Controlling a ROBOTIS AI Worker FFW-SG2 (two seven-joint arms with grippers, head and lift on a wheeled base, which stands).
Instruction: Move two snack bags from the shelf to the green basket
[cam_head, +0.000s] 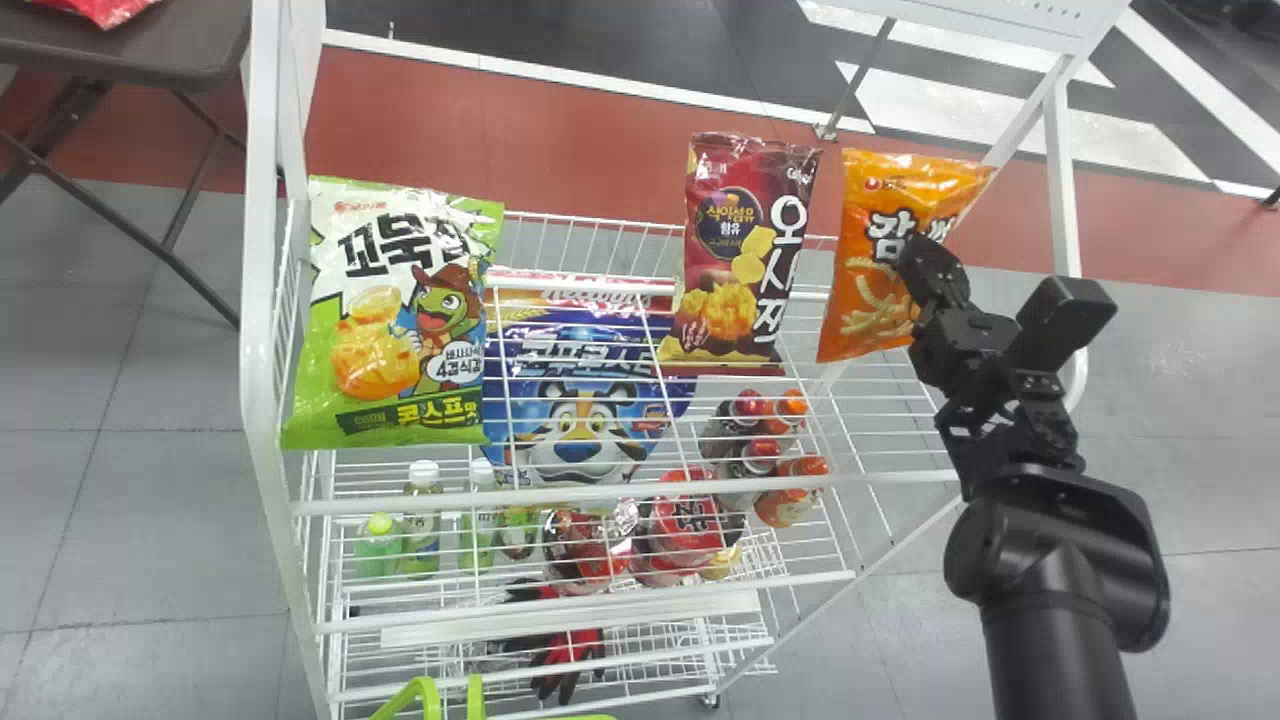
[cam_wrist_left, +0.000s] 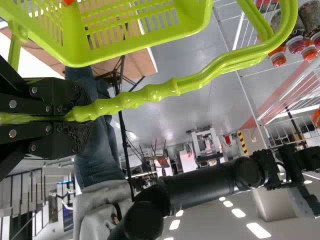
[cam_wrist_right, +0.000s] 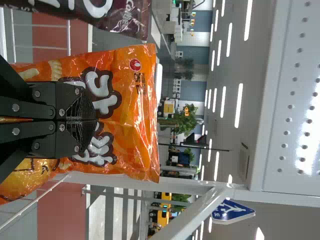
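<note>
My right gripper is at the front of the orange snack bag, at the right end of the white shelf. In the right wrist view my right gripper is shut on the orange snack bag, whose film is pinched and creased between the fingers. My left gripper is shut on the handle of the green basket, held beside the shelf. Parts of the green basket rise at the head view's bottom edge. A dark red snack bag and a green snack bag stand upright on the shelf.
A blue bag lies between the standing bags. Bottles and cups stand on the lower level. White frame posts flank the rack, and a dark table is at the back left.
</note>
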